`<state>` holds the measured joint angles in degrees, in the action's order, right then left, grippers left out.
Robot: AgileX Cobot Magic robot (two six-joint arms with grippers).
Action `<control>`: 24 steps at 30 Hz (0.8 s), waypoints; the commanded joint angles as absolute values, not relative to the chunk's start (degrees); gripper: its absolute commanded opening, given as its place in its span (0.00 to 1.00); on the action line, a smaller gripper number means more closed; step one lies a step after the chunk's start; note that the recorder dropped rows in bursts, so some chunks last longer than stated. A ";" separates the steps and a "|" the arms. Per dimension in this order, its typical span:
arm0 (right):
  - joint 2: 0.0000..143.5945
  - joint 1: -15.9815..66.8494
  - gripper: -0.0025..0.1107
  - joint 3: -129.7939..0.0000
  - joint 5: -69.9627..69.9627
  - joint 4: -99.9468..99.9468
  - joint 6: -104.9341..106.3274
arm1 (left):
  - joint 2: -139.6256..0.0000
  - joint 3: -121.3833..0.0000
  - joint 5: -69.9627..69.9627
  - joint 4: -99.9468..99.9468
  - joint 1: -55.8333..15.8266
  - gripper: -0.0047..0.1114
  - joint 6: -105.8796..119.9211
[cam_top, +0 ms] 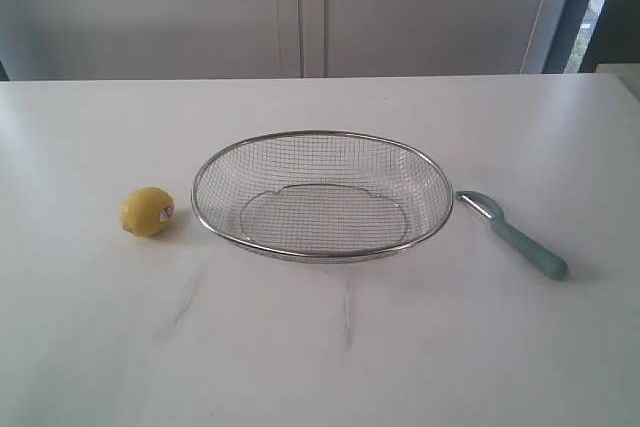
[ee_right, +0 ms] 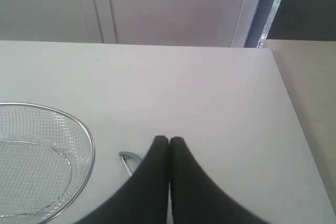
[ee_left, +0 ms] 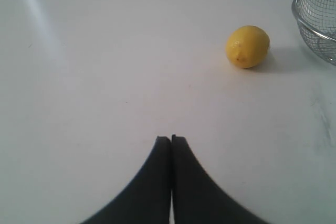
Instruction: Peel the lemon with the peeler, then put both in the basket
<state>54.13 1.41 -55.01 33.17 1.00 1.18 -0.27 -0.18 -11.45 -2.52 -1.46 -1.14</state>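
Observation:
The small yellow lemon (cam_top: 147,212) with its red-and-white sticker lies on the white table left of the basket (cam_top: 322,137); it also shows in the left wrist view (ee_left: 248,46). The teal-handled peeler (cam_top: 518,238) lies right of the basket, blade head toward it. Neither gripper appears in the exterior view. My left gripper (ee_left: 171,139) is shut and empty, well short of the lemon. My right gripper (ee_right: 168,139) is shut and empty too, its fingers covering most of the peeler, whose blade head (ee_right: 127,160) peeks out beside them.
The silver mesh basket is empty; its rim shows in both wrist views (ee_left: 315,24) (ee_right: 86,135). White cabinet doors (cam_top: 300,7) stand behind the table. The table's right edge (ee_right: 294,103) runs close to the right gripper.

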 commanded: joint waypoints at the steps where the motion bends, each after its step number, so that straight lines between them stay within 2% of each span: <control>1: 56.90 1.72 0.02 -55.46 33.44 0.87 1.25 | 0.00 0.00 -11.66 -3.08 -1.36 0.04 -1.31; 24: 70.12 1.72 0.02 -59.52 40.54 0.76 8.15 | 0.00 0.00 -11.66 -3.08 -1.36 0.04 -1.31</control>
